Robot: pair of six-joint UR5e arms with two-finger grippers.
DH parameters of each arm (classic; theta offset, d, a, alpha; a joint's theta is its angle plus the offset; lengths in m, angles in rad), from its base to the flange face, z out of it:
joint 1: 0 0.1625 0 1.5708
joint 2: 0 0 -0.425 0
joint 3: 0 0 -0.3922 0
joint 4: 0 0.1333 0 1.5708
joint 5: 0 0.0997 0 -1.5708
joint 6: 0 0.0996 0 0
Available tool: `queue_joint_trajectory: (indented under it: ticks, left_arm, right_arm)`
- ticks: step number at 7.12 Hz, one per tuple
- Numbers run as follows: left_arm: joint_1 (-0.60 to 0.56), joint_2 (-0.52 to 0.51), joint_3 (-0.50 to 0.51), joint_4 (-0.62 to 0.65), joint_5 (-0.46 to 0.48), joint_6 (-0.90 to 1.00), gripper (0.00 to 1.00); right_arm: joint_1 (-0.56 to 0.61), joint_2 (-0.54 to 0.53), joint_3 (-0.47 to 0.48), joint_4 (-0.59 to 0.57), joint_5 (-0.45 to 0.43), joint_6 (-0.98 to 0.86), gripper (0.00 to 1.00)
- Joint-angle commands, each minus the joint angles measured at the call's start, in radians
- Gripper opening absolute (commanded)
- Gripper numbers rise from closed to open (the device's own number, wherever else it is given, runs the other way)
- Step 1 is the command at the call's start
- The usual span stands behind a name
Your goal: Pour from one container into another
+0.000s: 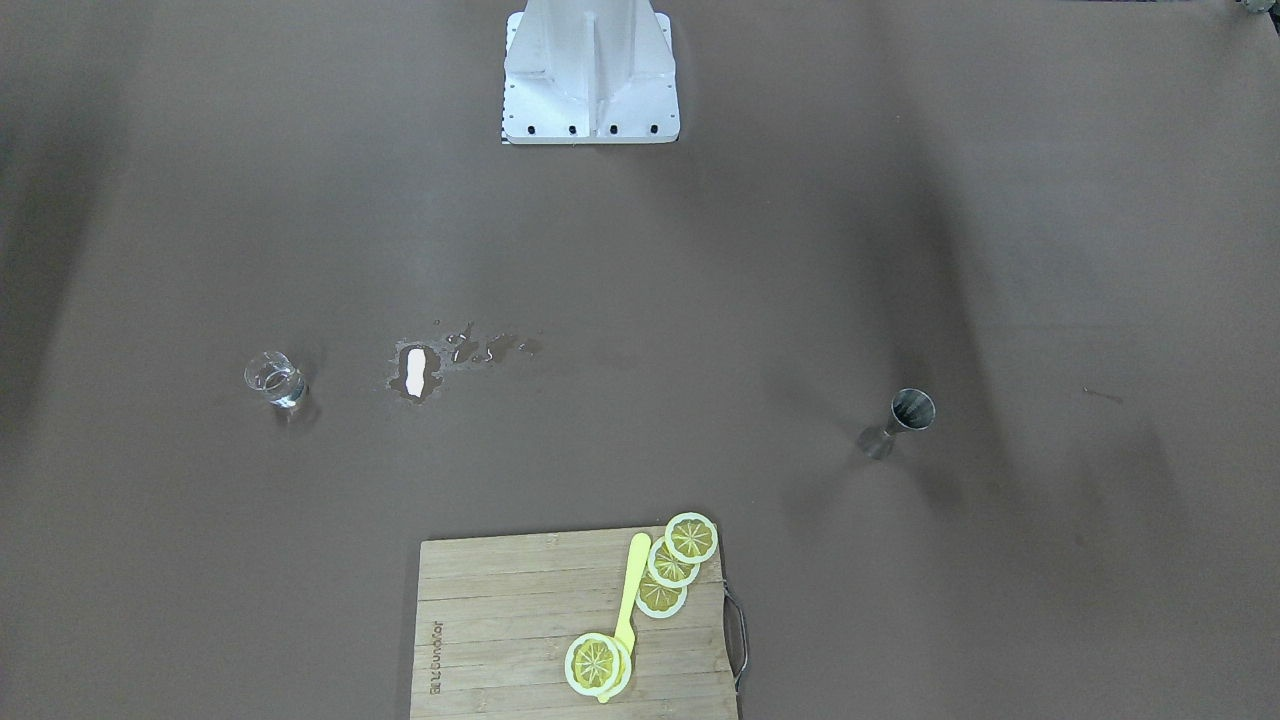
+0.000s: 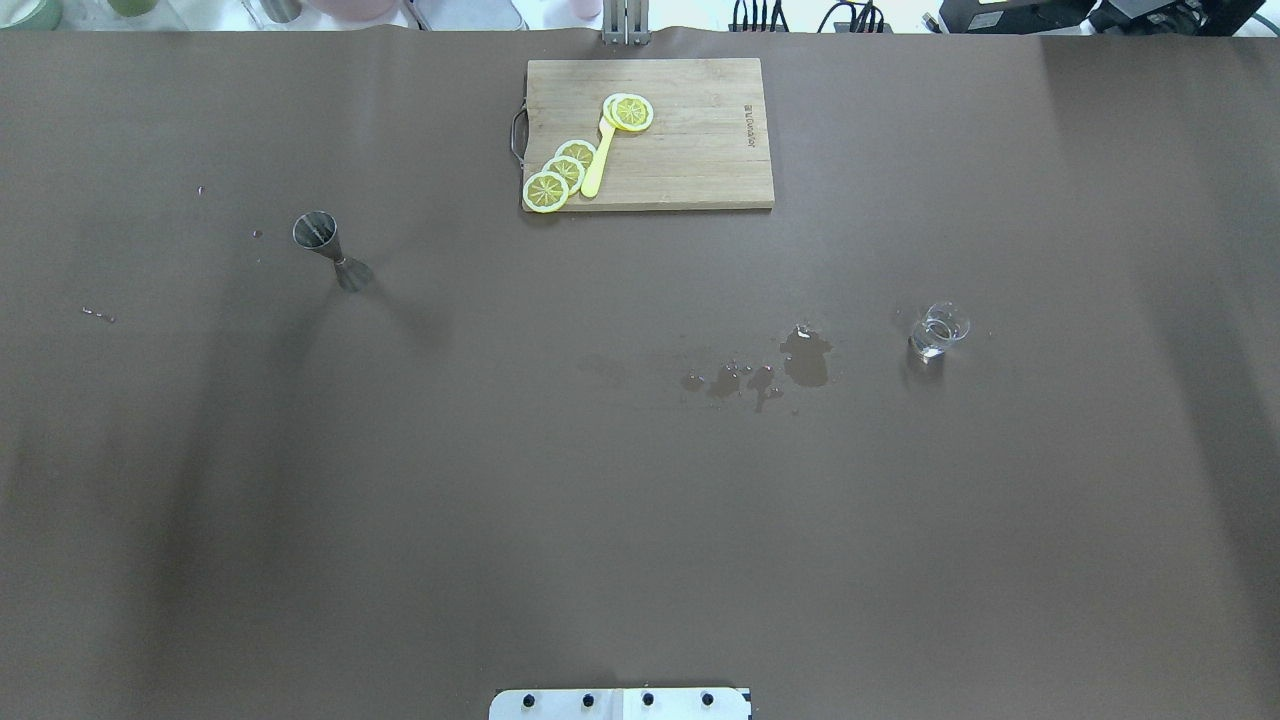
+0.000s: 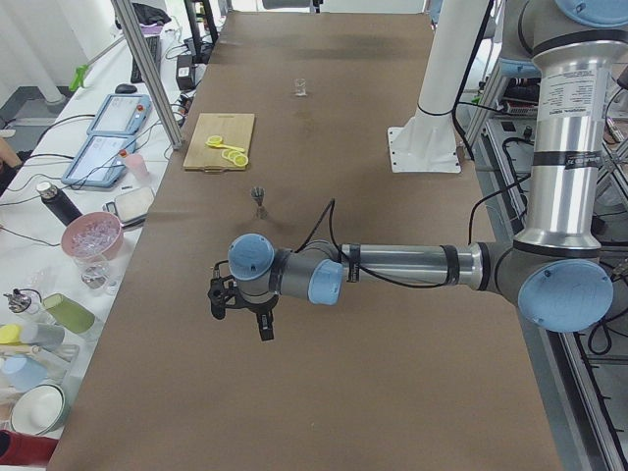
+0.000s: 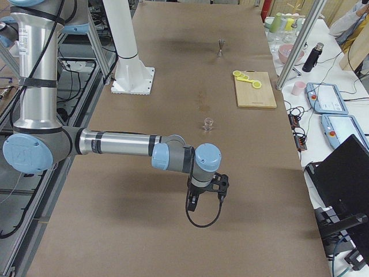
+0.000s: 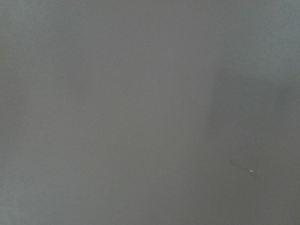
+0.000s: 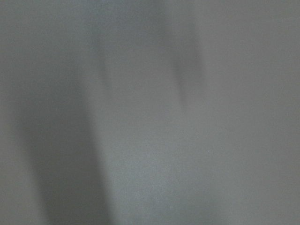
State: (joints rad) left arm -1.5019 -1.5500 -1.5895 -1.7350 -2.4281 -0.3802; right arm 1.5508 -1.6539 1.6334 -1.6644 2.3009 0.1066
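The small clear glass [image 1: 274,378] [image 2: 938,331] stands upright on the robot's right half of the brown table, with a little clear liquid in it. The silver jigger [image 1: 900,422] [image 2: 330,248] stands upright on the left half, far from the glass. Neither arm appears in the overhead or front views. In the exterior left view my left gripper [image 3: 235,306] hangs above bare table, nearer that camera than the jigger [image 3: 259,201]. In the exterior right view my right gripper [image 4: 203,190] hovers short of the glass [image 4: 209,124]. Both are open. Both wrist views show only table.
A wet spill [image 2: 800,360] [image 1: 440,360] darkens the table between the glass and the centre. A wooden cutting board [image 2: 690,150] with lemon slices [image 2: 560,172] and a yellow knife [image 2: 597,165] lies at the far edge. The white robot base [image 1: 590,75] stands mid-table on the near side.
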Motion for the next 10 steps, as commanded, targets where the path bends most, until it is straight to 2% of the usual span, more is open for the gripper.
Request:
queue_joint_trajectory:
  ticks: [1, 3, 4, 5, 6, 10]
  left_arm:
    - [-0.009, 0.067, -0.078, 0.031, 0.009, 0.100, 0.99]
    - [-0.052, 0.071, -0.070, 0.072, 0.009, 0.222, 0.99]
    - [-0.081, 0.106, -0.069, 0.066, 0.056, 0.236, 0.99]
    - [-0.080, 0.106, -0.078, 0.068, 0.142, 0.242, 0.99]
    - [-0.077, 0.105, -0.067, 0.069, 0.165, 0.238, 0.99]
    - [-0.070, 0.093, -0.073, 0.074, 0.155, 0.224, 0.99]
  right_arm:
    - [0.000, -0.003, 0.003, 0.000, 0.000, -0.001, 1.00]
    - [0.000, -0.003, 0.002, 0.000, -0.002, -0.001, 1.00]
    - [0.000, -0.003, 0.002, 0.000, -0.002, -0.001, 1.00]
    - [0.000, -0.003, 0.002, 0.000, -0.003, -0.001, 1.00]
    - [0.000, -0.003, 0.002, 0.000, -0.003, -0.001, 1.00]
    - [0.000, -0.004, 0.002, 0.000, -0.003, 0.001, 1.00]
